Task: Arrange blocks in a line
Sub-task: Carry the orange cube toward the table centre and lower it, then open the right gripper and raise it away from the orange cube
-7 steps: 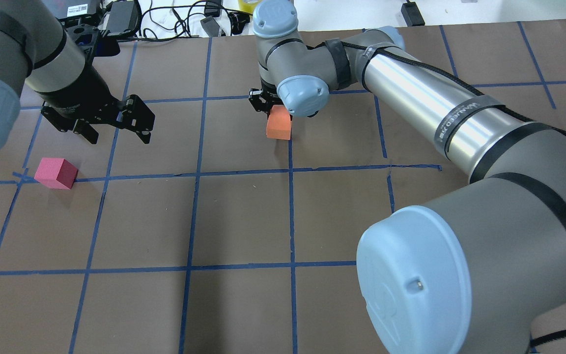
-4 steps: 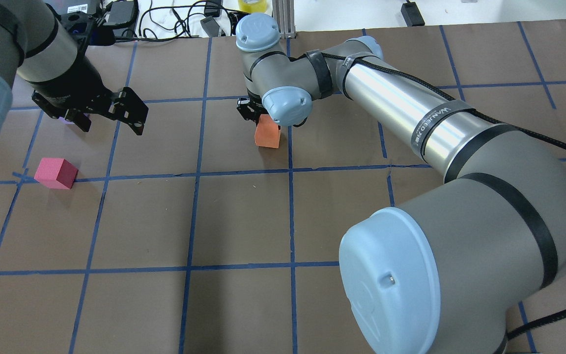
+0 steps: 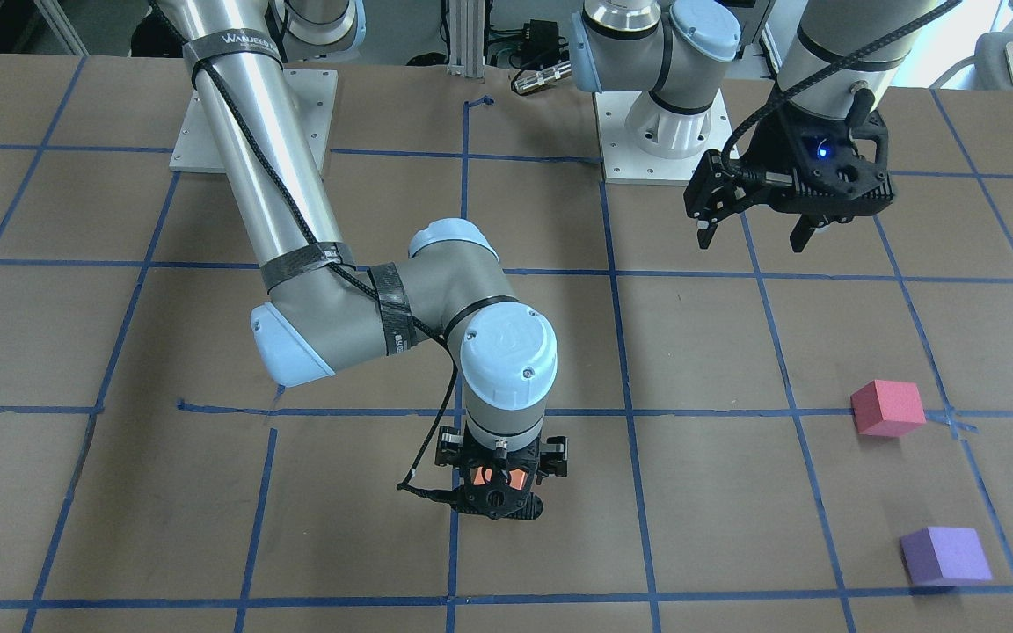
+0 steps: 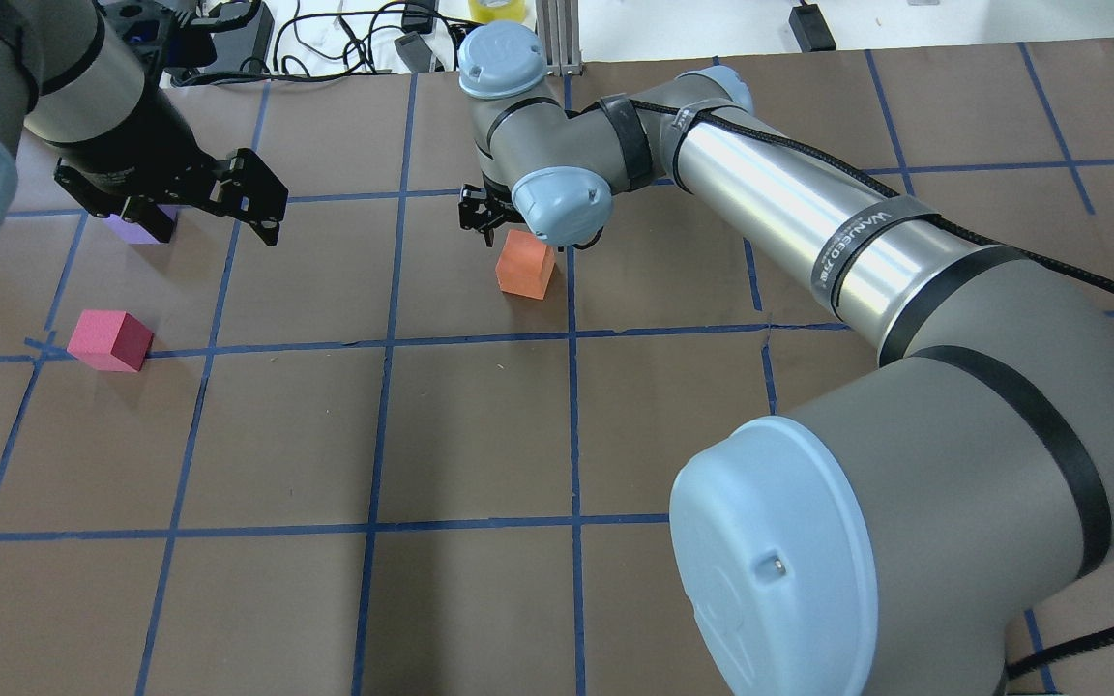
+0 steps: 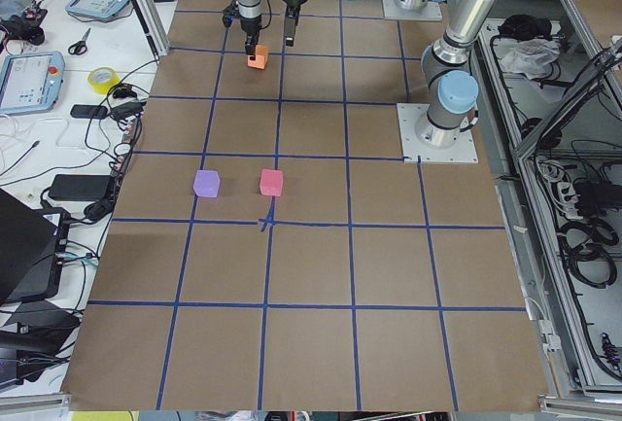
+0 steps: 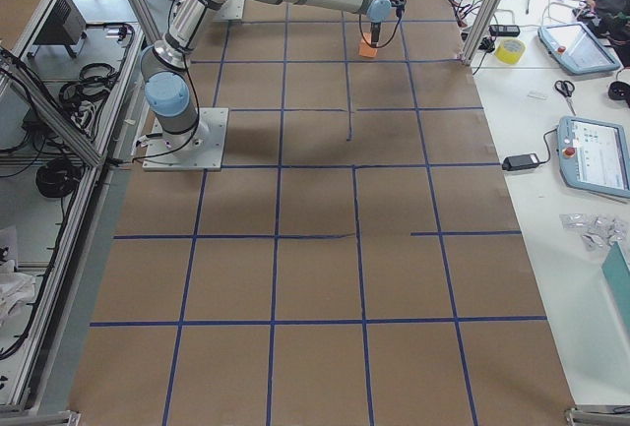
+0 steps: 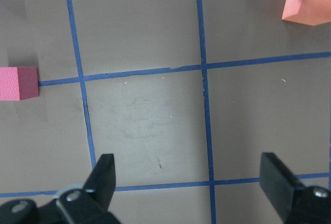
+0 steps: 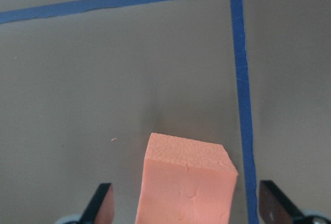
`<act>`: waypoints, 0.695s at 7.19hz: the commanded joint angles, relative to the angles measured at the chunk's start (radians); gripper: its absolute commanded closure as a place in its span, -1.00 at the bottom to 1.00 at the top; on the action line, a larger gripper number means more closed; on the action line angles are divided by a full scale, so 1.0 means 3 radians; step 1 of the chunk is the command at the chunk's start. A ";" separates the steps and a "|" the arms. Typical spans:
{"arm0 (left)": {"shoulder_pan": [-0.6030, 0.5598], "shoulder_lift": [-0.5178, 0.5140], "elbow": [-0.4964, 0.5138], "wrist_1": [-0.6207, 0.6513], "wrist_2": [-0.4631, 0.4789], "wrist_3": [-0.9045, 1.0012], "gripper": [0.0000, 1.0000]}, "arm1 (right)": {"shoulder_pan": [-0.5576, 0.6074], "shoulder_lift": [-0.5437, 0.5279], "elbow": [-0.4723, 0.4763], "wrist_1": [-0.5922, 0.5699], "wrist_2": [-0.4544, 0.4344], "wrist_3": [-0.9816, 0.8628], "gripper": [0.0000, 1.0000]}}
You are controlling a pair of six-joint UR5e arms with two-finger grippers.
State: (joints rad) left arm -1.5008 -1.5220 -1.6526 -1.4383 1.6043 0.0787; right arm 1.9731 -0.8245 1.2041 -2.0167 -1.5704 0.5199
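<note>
The orange block (image 4: 525, 263) rests on the brown table by a blue tape line. My right gripper (image 4: 494, 224) hangs just over it, open; in the right wrist view both fingers (image 8: 103, 203) stand clear of the block (image 8: 186, 182). My left gripper (image 4: 219, 208) is open and empty, raised above the table at the far left; it also shows in the front-facing view (image 3: 753, 236). The pinkish-red block (image 4: 110, 340) lies at the left by a tape crossing. The purple block (image 4: 136, 229) lies beyond it, partly hidden behind the left gripper, and is plain in the front-facing view (image 3: 944, 556).
Blue tape lines (image 4: 383, 340) divide the table into squares. Cables and small devices (image 4: 325, 39) lie past the far table edge. The right arm's long silver link (image 4: 808, 232) spans the right half above the table.
My right gripper moved left with the orange block, which now sits on the table between open fingers. My left gripper drew back toward the far left, uncovering the purple block.
</note>
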 commanded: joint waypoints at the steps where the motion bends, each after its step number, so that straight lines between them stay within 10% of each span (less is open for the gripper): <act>1: 0.0002 -0.0004 -0.0024 0.0075 -0.0015 -0.0288 -1.00 | -0.0062 -0.0348 -0.0015 0.0369 -0.0012 -0.0020 -1.00; 5: 0.0007 0.0006 -0.0004 0.0075 -0.0199 -0.0273 -1.00 | -0.0578 -0.1176 0.0188 0.0877 -0.0068 -0.0948 -1.00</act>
State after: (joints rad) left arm -1.4997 -1.5199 -1.6614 -1.4188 1.5518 -0.0090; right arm 1.8477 -1.0954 1.2325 -1.7989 -1.5804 0.3416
